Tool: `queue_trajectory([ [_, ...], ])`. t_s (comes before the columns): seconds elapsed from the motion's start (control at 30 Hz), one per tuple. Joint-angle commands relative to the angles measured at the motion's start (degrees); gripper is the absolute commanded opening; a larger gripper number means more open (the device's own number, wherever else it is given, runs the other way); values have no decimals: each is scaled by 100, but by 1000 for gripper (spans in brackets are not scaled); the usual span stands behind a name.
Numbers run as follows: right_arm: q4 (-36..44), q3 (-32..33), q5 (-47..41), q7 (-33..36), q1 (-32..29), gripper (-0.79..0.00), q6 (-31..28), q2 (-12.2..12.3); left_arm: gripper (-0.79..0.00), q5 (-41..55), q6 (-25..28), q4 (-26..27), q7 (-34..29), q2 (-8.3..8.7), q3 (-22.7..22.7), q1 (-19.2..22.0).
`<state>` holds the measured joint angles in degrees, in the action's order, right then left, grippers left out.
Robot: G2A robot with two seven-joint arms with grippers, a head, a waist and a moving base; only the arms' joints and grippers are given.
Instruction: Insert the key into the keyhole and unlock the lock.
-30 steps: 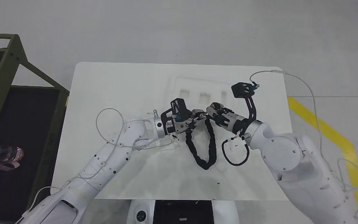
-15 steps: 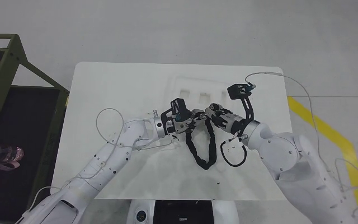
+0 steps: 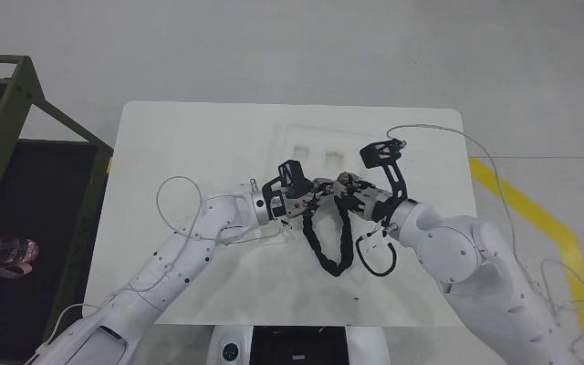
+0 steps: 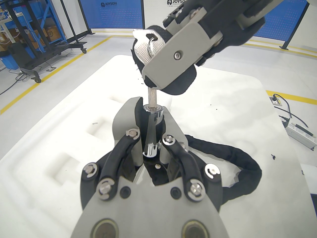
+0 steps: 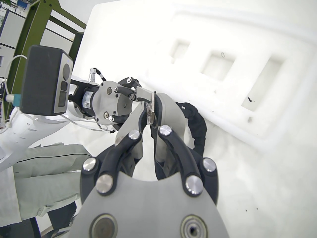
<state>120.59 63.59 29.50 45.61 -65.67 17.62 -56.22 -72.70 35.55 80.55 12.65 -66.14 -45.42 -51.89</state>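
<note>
Held off the table (image 3: pixel 182 137) near its middle, just in front of the white foam tray (image 3: pixel 315 137): a lock (image 4: pixel 151 131) with a short chrome cylinder, smooth and mirror-bright, round in section, keyhole end turned toward the other arm. Joined to it, a thick loop (image 4: pixel 237 164) sheathed in matt black fabric, wrinkled along its length, sagging from the cylinder toward the table top and, in the top view, curving back toward the robot.

Above the cylinder and in line with it, a flat silver key (image 4: pixel 142 48): rounded head with a fine knurled grid, a thin wire ring through its hole, a plain narrow blade. Blade tip set into the keyhole, most of the blade bare between head and cylinder.

On the lock, the left gripper (image 4: pixel 152 115): grey metal fingers lined in black, drawn in and clamped on the sides of the chrome cylinder, black linkage bars angled inward.

On the key, the right gripper (image 4: pixel 154 75): pinched tight on the head, one flat grey finger plate across part of the knurling, a black padded finger behind. Same grip seen from the right wrist view, key edge-on between the two closed fingers.

Tray of soft-looking white foam, with a raised rim and rectangular recesses cut in a row.
</note>
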Motion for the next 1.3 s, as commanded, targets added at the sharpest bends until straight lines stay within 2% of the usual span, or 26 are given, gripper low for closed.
queue_trajectory([
  [0.0,-24,-31,6,30,32,-785,19,-12,-785,0,0,0,0,0,0,0],
  [0.33,-119,-155,88,222,243,-785,174,-81,-785,0,0,0,0,0,0,0],
  [0.47,-114,-115,90,247,237,-662,147,-91,-785,0,0,0,0,0,0,0],
  [0.7,-110,-73,66,288,195,-631,121,-108,-785,0,0,0,0,0,0,0],
  [0.8,-69,-6,49,290,161,-570,137,-111,-785,0,0,0,0,0,0,0],
  [0.97,77,249,-46,329,82,-573,192,-98,-785,0,0,0,0,0,0,0],
  [1.07,318,500,-304,319,33,-603,297,-96,-785,0,0,0,0,0,0,0],
  [1.13,356,535,-350,314,0,-677,309,-98,-785,0,0,0,0,0,0,0],
  [1.17,373,555,-419,276,-15,-763,309,-104,-785,0,0,0,0,0,0,0],
  [1.27,372,562,-468,268,-3,-785,294,-113,-785,0,0,0,0,0,0,0],
])
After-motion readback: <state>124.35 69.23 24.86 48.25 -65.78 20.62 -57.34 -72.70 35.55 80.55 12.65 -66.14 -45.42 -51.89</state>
